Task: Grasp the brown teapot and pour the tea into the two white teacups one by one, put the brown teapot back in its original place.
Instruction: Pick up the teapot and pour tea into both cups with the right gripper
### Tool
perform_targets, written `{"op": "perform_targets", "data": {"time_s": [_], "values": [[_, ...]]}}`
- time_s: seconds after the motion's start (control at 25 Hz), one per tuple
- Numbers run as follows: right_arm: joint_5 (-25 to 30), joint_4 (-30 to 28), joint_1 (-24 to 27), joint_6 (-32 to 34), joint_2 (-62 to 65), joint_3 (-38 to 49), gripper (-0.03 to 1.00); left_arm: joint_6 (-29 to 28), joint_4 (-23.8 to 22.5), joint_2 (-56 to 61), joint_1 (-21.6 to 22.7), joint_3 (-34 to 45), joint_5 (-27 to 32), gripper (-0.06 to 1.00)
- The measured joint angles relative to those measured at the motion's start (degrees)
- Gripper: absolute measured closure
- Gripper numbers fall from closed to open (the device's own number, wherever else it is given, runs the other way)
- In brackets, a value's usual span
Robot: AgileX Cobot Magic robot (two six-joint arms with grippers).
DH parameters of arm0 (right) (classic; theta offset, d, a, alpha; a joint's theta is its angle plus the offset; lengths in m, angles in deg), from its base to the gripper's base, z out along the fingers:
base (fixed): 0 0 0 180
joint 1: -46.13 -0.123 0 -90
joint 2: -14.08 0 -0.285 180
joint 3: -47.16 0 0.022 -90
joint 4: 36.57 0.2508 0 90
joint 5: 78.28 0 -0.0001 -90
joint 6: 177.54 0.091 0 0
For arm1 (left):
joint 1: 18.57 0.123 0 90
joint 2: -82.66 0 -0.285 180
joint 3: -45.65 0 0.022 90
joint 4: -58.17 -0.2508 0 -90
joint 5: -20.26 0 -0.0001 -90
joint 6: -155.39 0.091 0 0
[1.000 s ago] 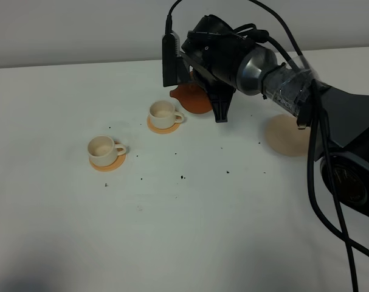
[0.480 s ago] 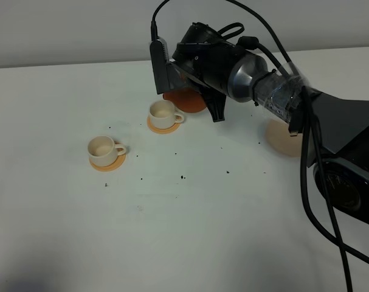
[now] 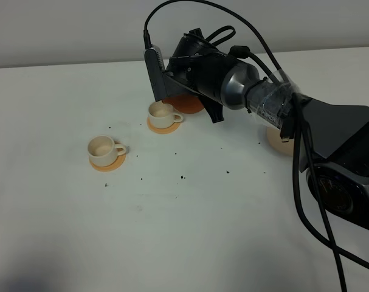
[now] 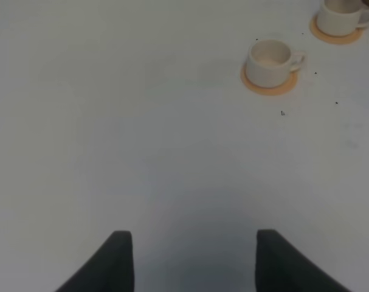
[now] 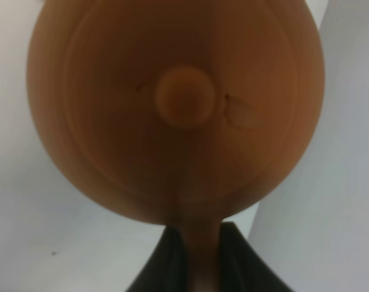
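Evenly round, knob-topped brown teapot [image 5: 175,121]

Black arm [image 3: 339,125] with silver wrist collar [image 3: 236,85] and looping cables [image 3: 303,152]; matte-black left hand [image 4: 193,258].

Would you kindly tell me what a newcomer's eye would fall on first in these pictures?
The big black right arm stands out first, reaching across the white table with a brown teapot held close by the farther white cup. In the right wrist view that teapot fills nearly the whole picture, the jaws shut on its handle. Next come the two cups on orange coasters, the nearer cup left of the middle.
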Motion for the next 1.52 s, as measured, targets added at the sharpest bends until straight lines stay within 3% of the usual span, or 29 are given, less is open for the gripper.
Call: {"op": "perform_targets", "data": {"time_s": [0.32, 1.52], "values": [[-0.49, -4.64, -0.65, -1.26, 0.0, 0.0, 0.86, 0.0, 0.0, 0.0, 0.0, 0.0, 0.0, 0.49], [-2.5, -12.56, -1.6, -6.23, 0.0, 0.0, 0.86, 0.0, 0.0, 0.0, 0.0, 0.0, 0.0, 0.49]]}}
